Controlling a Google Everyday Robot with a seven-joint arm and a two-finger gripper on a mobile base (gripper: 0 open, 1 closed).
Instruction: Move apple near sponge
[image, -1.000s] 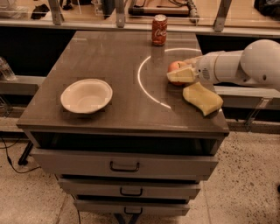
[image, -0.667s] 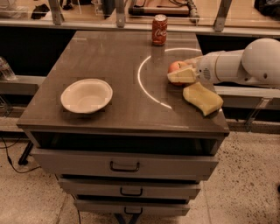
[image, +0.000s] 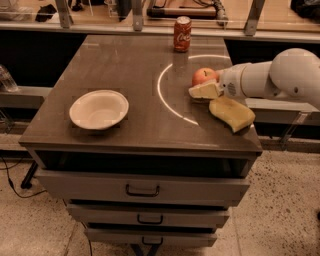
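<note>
Right-centre of frame: claw (image: 205, 86) sits at apple (image: 204, 75), on tabletop (image: 125, 65). Can't tell if pinching or slack. Sponge (image: 231, 113) just below-right, close by. Apple prob stiff, smooth, light-ish, rolls; grip across widest pt, mod force.

The apple (image: 204, 76) is red-orange with a yellowish patch. The cream-white gripper (image: 202, 87) sits at it, right of the dark grey-brown table (image: 125, 65). Sponge (image: 232, 113) pale yellow, bowl (image: 98, 109) white, soda can (image: 182, 34) red.
</note>
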